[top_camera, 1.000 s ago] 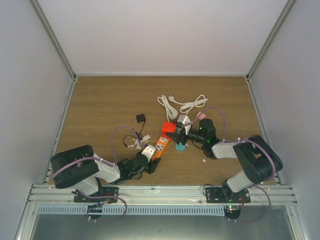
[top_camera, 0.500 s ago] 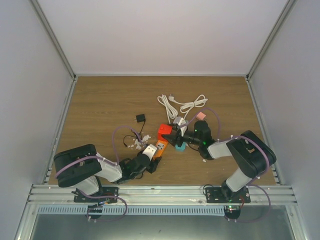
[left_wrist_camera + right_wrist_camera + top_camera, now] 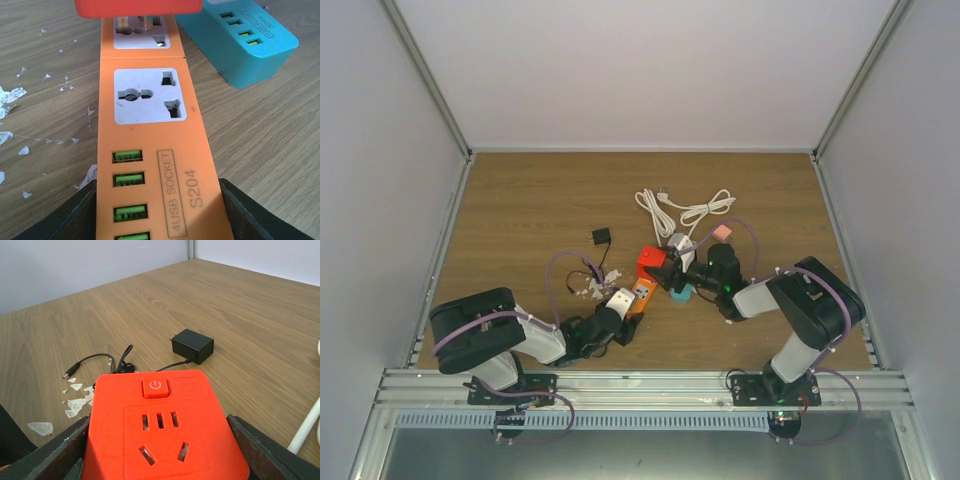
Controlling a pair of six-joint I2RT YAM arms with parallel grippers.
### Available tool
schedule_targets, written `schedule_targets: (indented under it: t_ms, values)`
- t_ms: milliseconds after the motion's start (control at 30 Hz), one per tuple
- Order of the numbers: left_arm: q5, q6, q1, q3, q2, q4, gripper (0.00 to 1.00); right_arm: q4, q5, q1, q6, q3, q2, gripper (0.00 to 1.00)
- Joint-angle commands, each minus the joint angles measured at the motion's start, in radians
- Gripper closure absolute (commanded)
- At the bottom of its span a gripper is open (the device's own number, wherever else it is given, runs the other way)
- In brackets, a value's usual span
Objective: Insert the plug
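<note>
My left gripper (image 3: pixel 157 220) is shut on the near end of an orange power strip (image 3: pixel 150 150) lying on the wood; its dark fingers (image 3: pixel 67 220) press both long sides. The strip (image 3: pixel 641 292) has two white sockets and a row of green USB ports. My right gripper (image 3: pixel 160 455) is shut on a red cube plug adapter (image 3: pixel 162 435), a finger on each side. In the left wrist view the red cube (image 3: pixel 139 7) sits over the strip's far socket, covering part of it. From above the cube (image 3: pixel 649 262) meets the strip's far end.
A teal USB block (image 3: pixel 240 40) lies just right of the strip. A black adapter (image 3: pixel 192 345) with a thin cable lies beyond the cube, and white scraps (image 3: pixel 75 402) litter the wood. A coiled white cord (image 3: pixel 680 210) lies farther back.
My right gripper has carried the red cube a little left and toward the orange strip's far end. The left arm and the strip have stayed almost still.
</note>
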Motion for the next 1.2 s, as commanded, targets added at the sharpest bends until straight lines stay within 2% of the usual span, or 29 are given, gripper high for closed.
schedule_targets:
  t_ms: [0,500,867,1167]
  values:
    - [-0.007,-0.025,0.004,0.005,0.03,-0.047,0.85,0.068,0.03,0.007,-0.005,-0.025,-0.004,1.0]
    - [-0.016,-0.06,0.028,0.024,0.05,-0.078,0.86,-0.006,0.113,0.006,-0.011,-0.075,-0.065,1.0]
    - [-0.012,-0.057,0.029,0.029,0.057,-0.079,0.86,0.016,0.109,0.008,-0.017,-0.037,0.038,1.0]
    - [-0.019,-0.064,0.028,0.035,0.063,-0.088,0.85,-0.026,0.149,0.021,-0.042,-0.064,0.016,1.0]
